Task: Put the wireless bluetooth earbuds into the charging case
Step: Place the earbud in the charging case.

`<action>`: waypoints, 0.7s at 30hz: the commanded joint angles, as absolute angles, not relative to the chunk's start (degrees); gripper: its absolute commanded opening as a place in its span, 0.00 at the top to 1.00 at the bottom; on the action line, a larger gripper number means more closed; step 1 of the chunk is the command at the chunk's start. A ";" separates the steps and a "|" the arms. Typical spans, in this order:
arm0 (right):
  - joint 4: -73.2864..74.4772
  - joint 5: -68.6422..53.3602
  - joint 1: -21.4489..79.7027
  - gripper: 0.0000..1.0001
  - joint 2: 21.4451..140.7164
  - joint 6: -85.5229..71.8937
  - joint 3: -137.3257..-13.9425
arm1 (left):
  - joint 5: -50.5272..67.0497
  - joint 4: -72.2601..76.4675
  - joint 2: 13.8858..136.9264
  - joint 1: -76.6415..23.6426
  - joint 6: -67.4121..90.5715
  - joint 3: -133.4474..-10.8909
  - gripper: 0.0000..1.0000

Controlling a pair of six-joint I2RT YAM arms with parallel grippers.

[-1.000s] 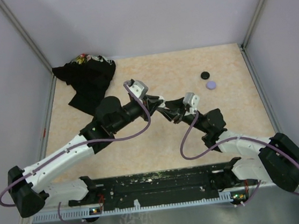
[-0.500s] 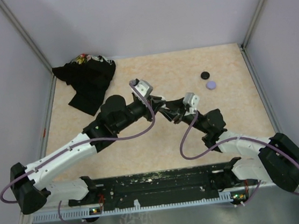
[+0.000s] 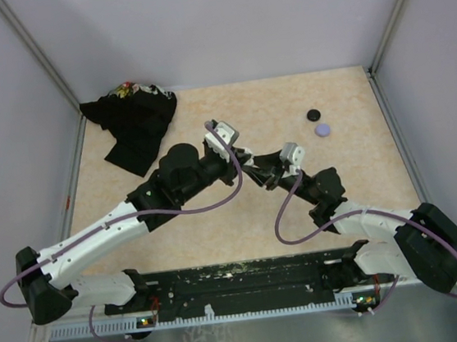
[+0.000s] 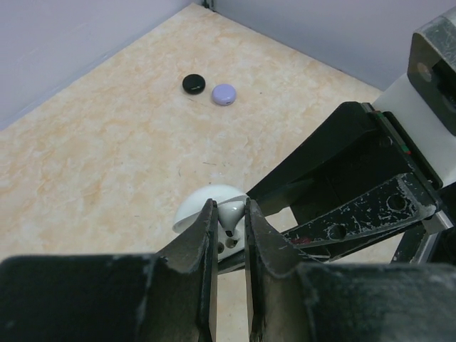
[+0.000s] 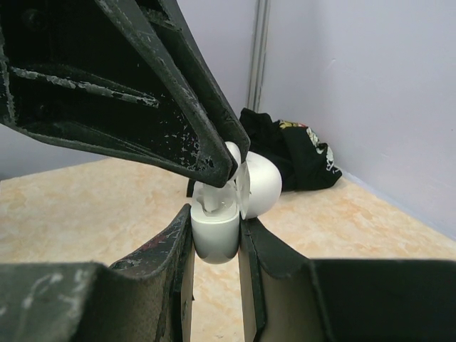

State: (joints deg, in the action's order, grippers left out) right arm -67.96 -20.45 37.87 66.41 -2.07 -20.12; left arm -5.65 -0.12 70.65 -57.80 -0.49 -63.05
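My right gripper [image 5: 216, 217] is shut on the white charging case [image 5: 214, 239], held upright above the table with its rounded lid [image 5: 262, 184] swung open. My left gripper [image 4: 229, 206] is shut on a white earbud [image 4: 232, 212], pinched between both fingertips. The earbud hangs stem down over the case's open top [image 4: 231, 244]. In the right wrist view the left fingers [image 5: 206, 153] reach down to the case's mouth, where a white piece [image 5: 211, 199] shows inside. In the top view both grippers meet mid-table, left gripper [image 3: 244, 161], right gripper [image 3: 258, 172].
A black disc [image 3: 314, 115] and a lavender disc [image 3: 323, 130] lie on the table at the back right. A crumpled black cloth [image 3: 133, 120] fills the back left corner. Grey walls close in the table on three sides.
My left arm has shifted a little to the right, with its fingers still at the case. The right arm has hardly moved.
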 commanded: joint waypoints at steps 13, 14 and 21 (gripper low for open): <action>-74.79 -20.39 38.24 1.00 64.87 -1.75 -19.76 | -4.95 -6.21 71.71 -58.43 -0.48 -66.51 0.99; -74.84 -20.33 38.23 1.00 64.88 -1.76 -19.76 | -5.24 -6.27 71.67 -58.54 -0.21 -66.43 0.97; -75.01 -20.27 38.28 1.00 65.28 -2.34 -19.42 | -5.89 -7.58 72.57 -58.54 1.74 -67.29 0.72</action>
State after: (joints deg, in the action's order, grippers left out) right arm -69.91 -20.47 38.09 66.37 -2.04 -19.20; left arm -5.58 -5.56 71.68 -58.15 0.03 -65.08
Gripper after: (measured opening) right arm 0.251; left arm 0.232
